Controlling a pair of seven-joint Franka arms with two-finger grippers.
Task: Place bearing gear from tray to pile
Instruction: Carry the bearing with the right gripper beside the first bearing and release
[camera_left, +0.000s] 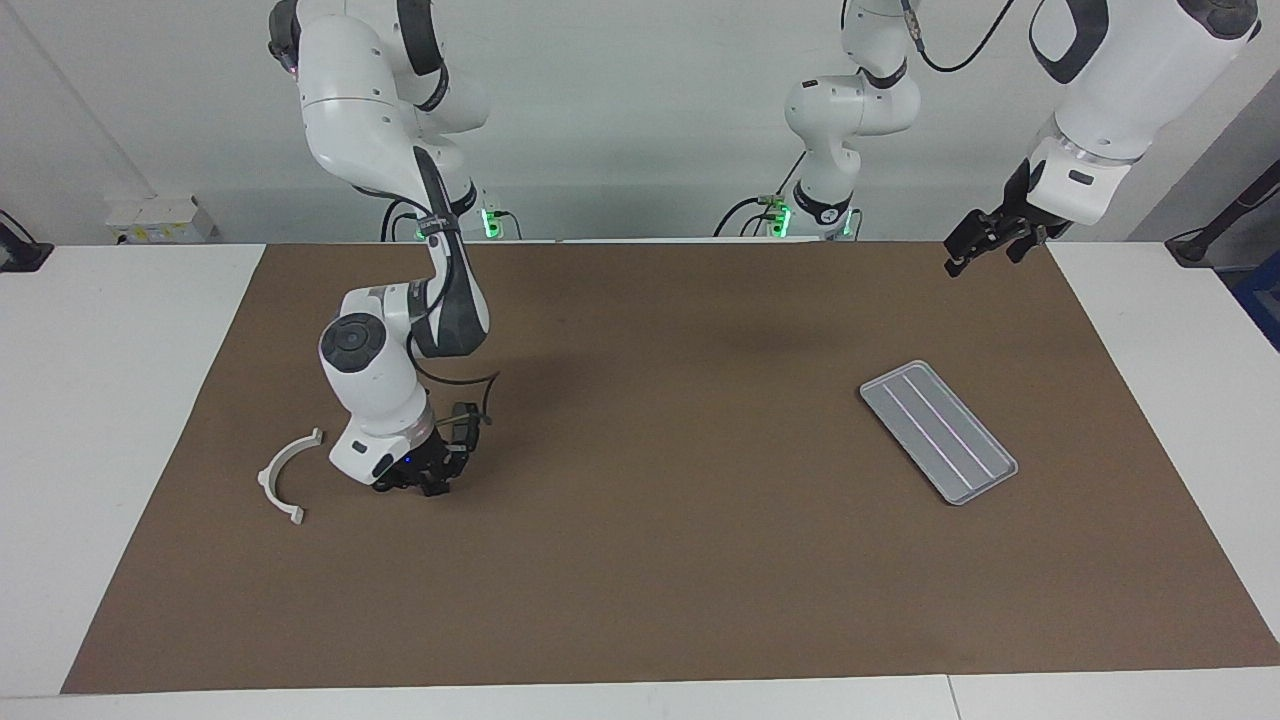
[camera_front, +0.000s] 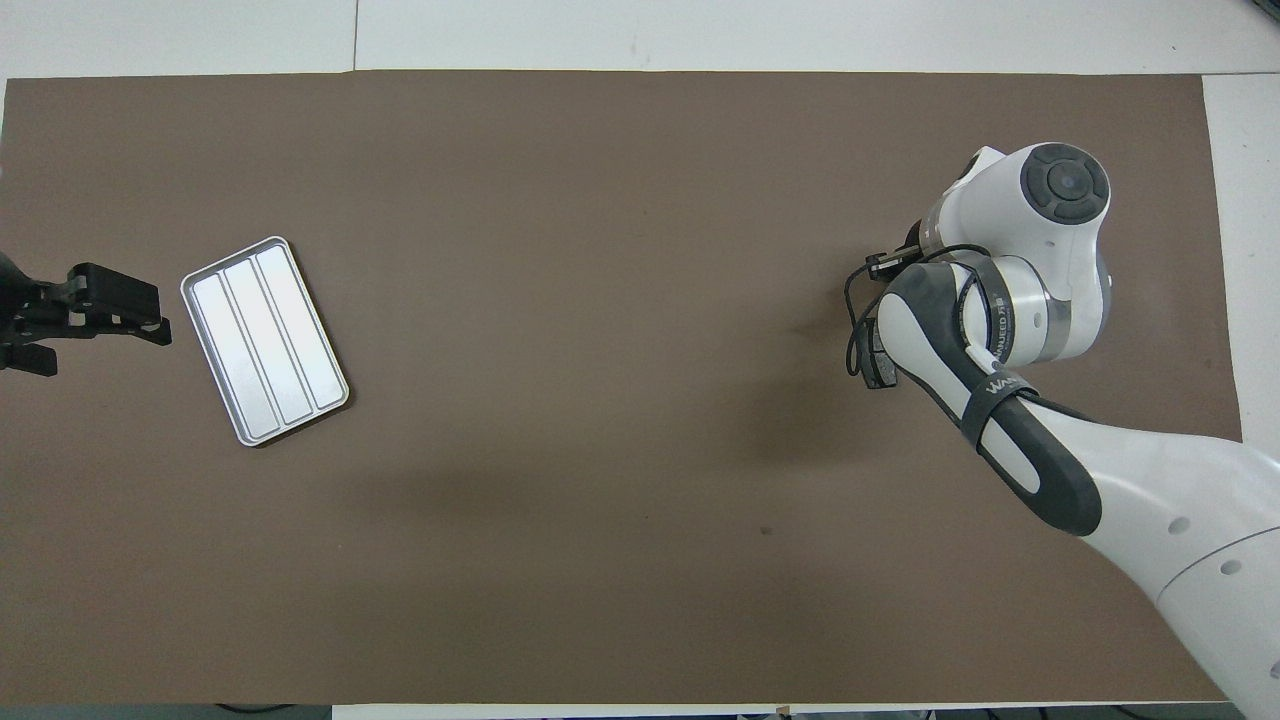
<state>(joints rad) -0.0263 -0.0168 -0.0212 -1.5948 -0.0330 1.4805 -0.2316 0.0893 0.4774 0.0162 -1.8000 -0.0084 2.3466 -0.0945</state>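
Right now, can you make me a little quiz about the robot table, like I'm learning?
1. True or false: the tray has parts lying in it.
2. Which gripper is down low at the table beside the white bracket? A) left gripper B) right gripper
3. Fill in: the left gripper hangs in the air with its fingers ____.

Key:
1. False, the tray shows nothing in it.
2. B, the right gripper.
3. Open.
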